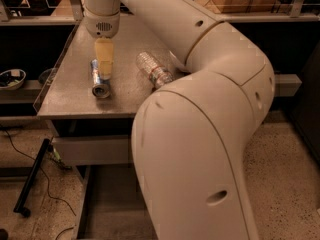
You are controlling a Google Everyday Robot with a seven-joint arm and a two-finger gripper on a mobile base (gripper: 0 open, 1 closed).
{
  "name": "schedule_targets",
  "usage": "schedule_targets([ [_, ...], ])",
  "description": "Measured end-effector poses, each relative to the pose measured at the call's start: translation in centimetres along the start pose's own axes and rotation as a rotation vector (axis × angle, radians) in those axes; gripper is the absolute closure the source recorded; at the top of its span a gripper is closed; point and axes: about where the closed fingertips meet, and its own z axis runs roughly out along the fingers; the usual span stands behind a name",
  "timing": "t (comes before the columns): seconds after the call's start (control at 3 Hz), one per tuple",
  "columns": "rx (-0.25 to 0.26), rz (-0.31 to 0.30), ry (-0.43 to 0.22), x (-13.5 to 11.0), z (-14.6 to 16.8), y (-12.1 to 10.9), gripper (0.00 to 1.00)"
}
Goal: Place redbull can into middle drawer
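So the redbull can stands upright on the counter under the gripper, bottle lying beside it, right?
No: the camera view shows the redbull can lying on its side, on the counter under the gripper, bottle lying beside it.
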Motion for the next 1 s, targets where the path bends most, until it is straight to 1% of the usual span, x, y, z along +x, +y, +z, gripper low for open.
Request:
schedule_targets([
  [0.33, -0.015, 0.012, -0.01, -0.1, 1.5, 0.4, 0.0],
  [0.67, -0.04, 0.018, -0.044, -0.8, 3.3, 0.9, 0.0],
  [1.0, -0.046, 0.017, -0.046, -0.9, 3.8, 0.9, 0.0],
])
